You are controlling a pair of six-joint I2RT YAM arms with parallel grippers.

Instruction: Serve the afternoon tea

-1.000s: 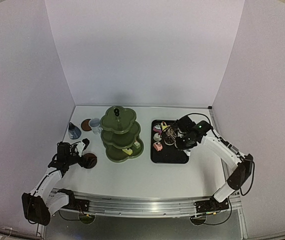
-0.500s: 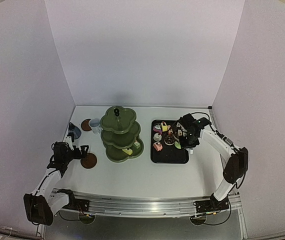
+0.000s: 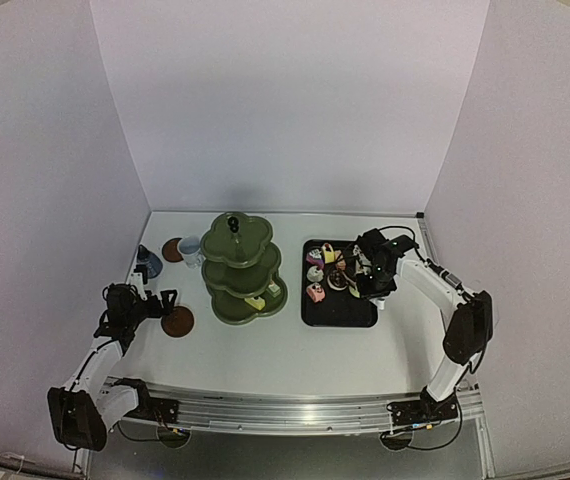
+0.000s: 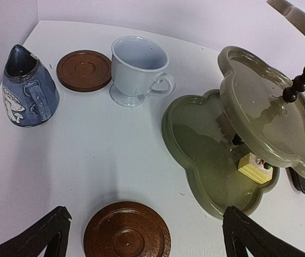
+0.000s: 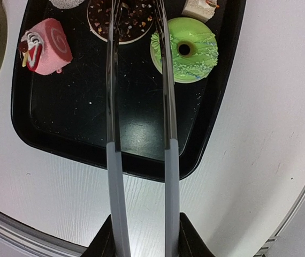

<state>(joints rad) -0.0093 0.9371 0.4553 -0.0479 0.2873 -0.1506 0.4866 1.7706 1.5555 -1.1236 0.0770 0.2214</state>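
My left gripper (image 4: 144, 225) hangs open just above a brown coaster (image 4: 126, 235) that lies on the table, one finger on each side and not touching it. Beyond it stand a second coaster (image 4: 83, 69), the white mug (image 4: 139, 69) and the blue-grey pot (image 4: 27, 88). The olive-green stand (image 3: 242, 268) carries a yellow cake (image 4: 255, 167) on its bottom tier. My right gripper (image 5: 142, 238) is shut on the metal tongs (image 5: 166, 107). Their arms reach over the chocolate cake (image 5: 134, 21), and their tips are cut off by the frame's top edge.
The black tray (image 5: 88, 118) right of the stand also holds a green ring cake (image 5: 184, 48), a pink roll cake (image 5: 48, 45) and a white cake (image 5: 199, 6). White walls close in the table on three sides.
My left gripper has drawn back to the left from the near coaster, which stays on the table. My right arm has shifted the tongs slightly further over the cakes.
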